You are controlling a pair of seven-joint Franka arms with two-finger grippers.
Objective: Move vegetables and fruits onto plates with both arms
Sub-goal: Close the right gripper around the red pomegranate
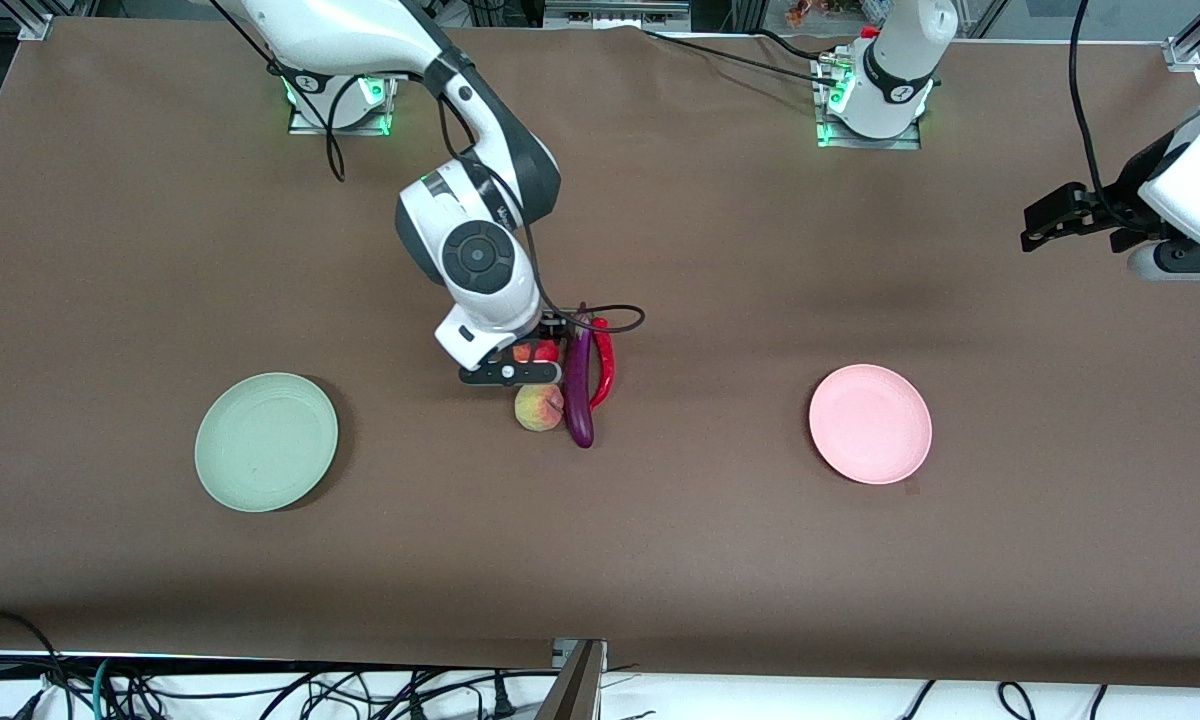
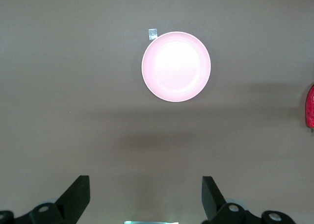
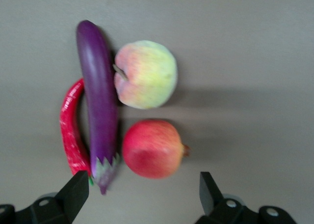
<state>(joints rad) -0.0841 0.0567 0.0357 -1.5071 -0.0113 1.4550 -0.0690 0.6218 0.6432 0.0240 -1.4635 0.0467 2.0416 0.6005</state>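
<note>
The purple eggplant [image 1: 580, 390], the red chili [image 1: 606, 365], the peach-like fruit [image 1: 539, 407] and the red fruit [image 1: 537, 351] lie close together at the table's middle. My right gripper [image 1: 545, 340] hangs low over the red fruit, open and empty. In the right wrist view its fingers [image 3: 142, 192] straddle bare cloth just short of the red fruit [image 3: 153, 148], with the eggplant [image 3: 98, 101], chili [image 3: 71, 131] and peach [image 3: 147, 74] alongside. My left gripper [image 1: 1030, 237] waits, open and empty, high over the left arm's end of the table [image 2: 145, 194]. The pink plate [image 1: 870, 423] [image 2: 176, 66] and green plate [image 1: 266, 441] are empty.
The brown cloth table [image 1: 660, 560] carries only these things. The green plate lies toward the right arm's end, the pink plate toward the left arm's end. A small tape piece [image 2: 152, 34] sits beside the pink plate. The right arm's cable [image 1: 610, 318] loops over the eggplant's stem end.
</note>
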